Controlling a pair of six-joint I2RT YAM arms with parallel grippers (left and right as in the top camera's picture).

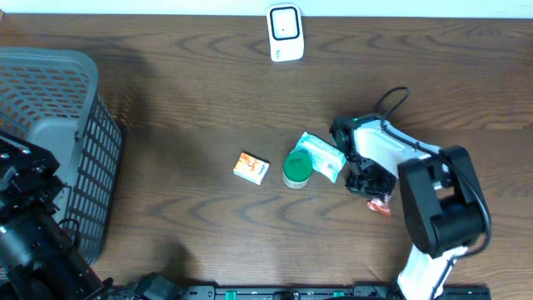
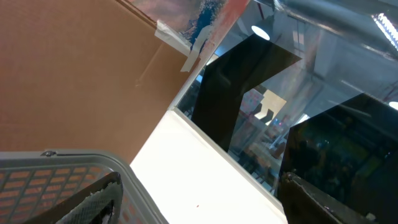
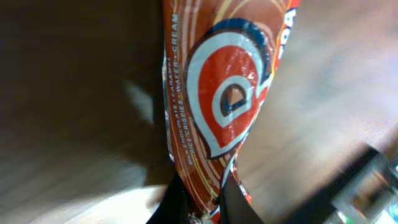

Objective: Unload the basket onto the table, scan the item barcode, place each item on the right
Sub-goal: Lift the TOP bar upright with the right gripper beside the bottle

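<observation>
A red-brown chocolate bar wrapper (image 3: 227,93) fills the right wrist view, and my right gripper (image 3: 202,202) is shut on its lower end, one dark finger (image 3: 171,202) on each side. From overhead the wrapper (image 1: 380,205) is a small red patch on the table under the right gripper (image 1: 369,182). No barcode shows on it. The white scanner (image 1: 284,33) stands at the table's far edge. My left gripper (image 2: 199,208) stands open with nothing between its fingers, above the basket rim (image 2: 68,155).
A grey mesh basket (image 1: 62,100) fills the left side, with the left arm (image 1: 25,225) over it. Mid-table lie an orange box (image 1: 251,167), a green-lidded jar (image 1: 297,169) and a white-green packet (image 1: 323,156), just left of the right gripper.
</observation>
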